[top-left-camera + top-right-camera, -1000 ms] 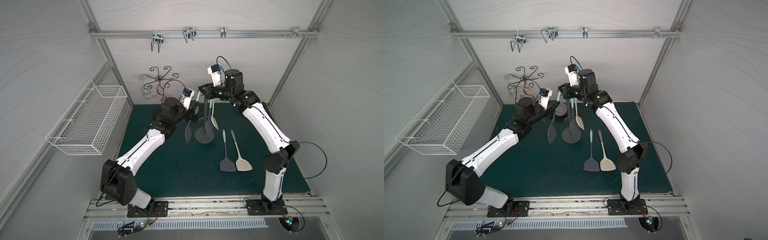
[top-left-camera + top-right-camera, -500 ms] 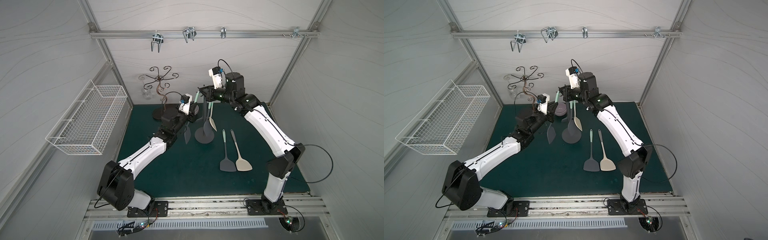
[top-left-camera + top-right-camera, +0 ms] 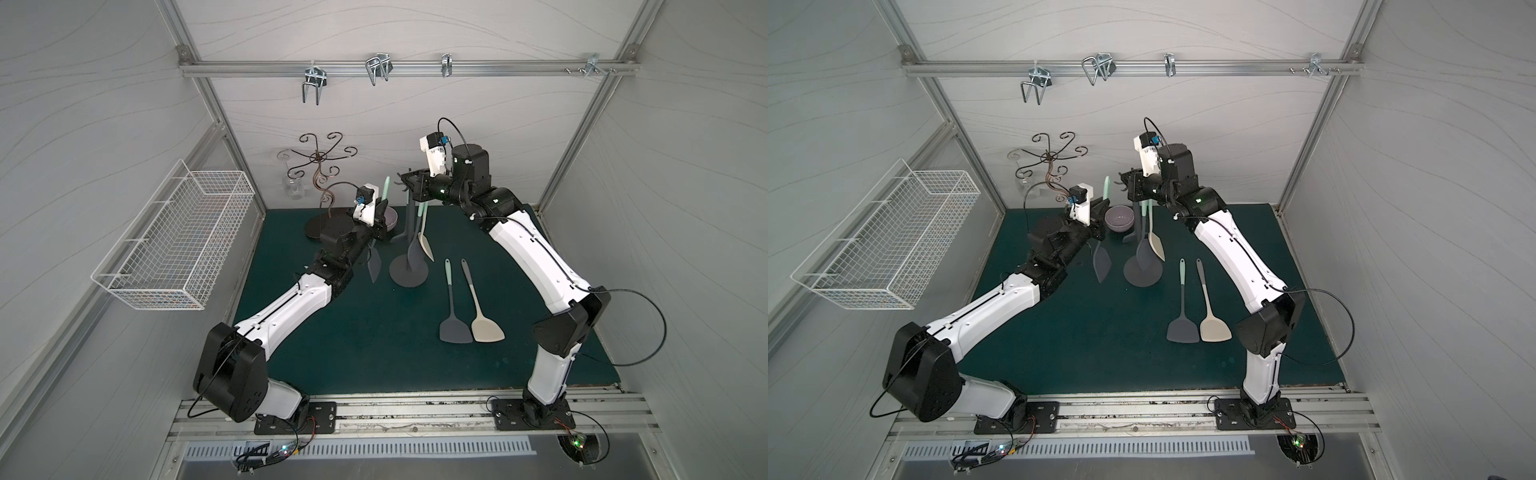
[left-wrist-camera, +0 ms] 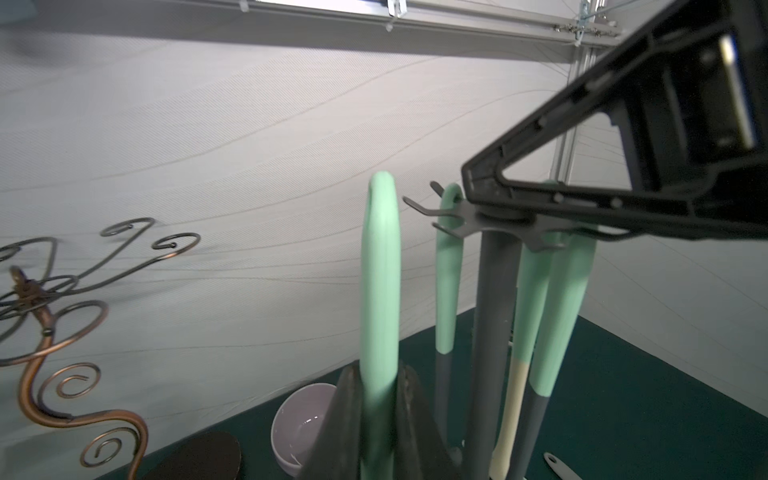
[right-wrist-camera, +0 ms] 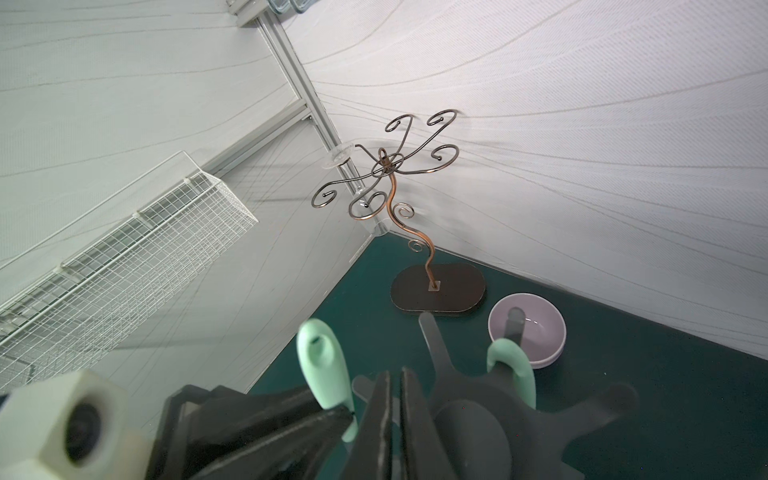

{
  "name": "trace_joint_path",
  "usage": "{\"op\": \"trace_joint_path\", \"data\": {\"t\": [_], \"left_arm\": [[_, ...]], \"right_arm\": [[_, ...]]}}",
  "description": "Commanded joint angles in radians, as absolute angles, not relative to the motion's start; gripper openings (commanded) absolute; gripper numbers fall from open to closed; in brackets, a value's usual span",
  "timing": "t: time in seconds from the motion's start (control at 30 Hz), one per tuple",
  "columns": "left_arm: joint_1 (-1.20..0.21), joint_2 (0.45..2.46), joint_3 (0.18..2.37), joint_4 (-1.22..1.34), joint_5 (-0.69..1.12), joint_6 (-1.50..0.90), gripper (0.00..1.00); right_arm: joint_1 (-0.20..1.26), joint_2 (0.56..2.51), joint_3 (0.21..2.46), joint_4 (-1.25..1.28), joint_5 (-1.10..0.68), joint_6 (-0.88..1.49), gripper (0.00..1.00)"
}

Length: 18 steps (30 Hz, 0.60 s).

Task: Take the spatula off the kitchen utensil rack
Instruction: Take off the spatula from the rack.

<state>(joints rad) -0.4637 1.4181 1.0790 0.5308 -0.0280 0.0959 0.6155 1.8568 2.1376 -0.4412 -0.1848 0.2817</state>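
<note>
The kitchen utensil rack (image 3: 409, 270) (image 3: 1142, 272) is a dark grey stand at mid-mat, and several utensils still hang from its crown (image 4: 490, 220) (image 5: 469, 415). The spatula (image 3: 374, 266) (image 3: 1101, 266) has a mint handle (image 4: 380, 270) (image 5: 322, 365) and a grey blade. It hangs free just left of the rack. My left gripper (image 3: 380, 220) (image 3: 1098, 216) (image 4: 380, 386) is shut on its handle. My right gripper (image 3: 409, 185) (image 3: 1127, 183) (image 5: 395, 374) is shut, its fingers (image 4: 582, 199) lying on top of the crown.
Right of the rack, a grey spatula (image 3: 455, 328) and a beige one (image 3: 486, 328) lie on the mat. A purple bowl (image 3: 390, 216) (image 5: 525, 332) and a bronze scrolled stand (image 3: 320, 166) (image 5: 390, 166) stand at the back left. A white wire basket (image 3: 178, 241) hangs on the left wall.
My left gripper has drifted slightly left and away from the rack with the spatula. The right gripper stays on the crown while that arm's elbow has shifted a little.
</note>
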Motion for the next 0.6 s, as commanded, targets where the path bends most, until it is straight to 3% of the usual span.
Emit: {"op": "trace_joint_path", "data": {"t": [0.0,0.2,0.37,0.57], "left_arm": [[-0.459,1.369,1.145,0.614,-0.075,0.104,0.00],[-0.448,1.338,1.172,0.484,-0.042,0.080,0.00],[-0.418,1.286,1.169,0.387,0.005,-0.004,0.00],[-0.377,1.210,1.196,0.259,0.071,-0.083,0.00]], "right_arm": [[0.607,1.919,2.129,-0.585,-0.163,0.259,0.08],[0.612,1.927,2.215,-0.598,-0.268,0.254,0.20],[0.626,1.937,2.329,-0.623,-0.355,0.243,0.41],[0.628,1.931,2.423,-0.644,-0.387,0.245,0.46]]}}
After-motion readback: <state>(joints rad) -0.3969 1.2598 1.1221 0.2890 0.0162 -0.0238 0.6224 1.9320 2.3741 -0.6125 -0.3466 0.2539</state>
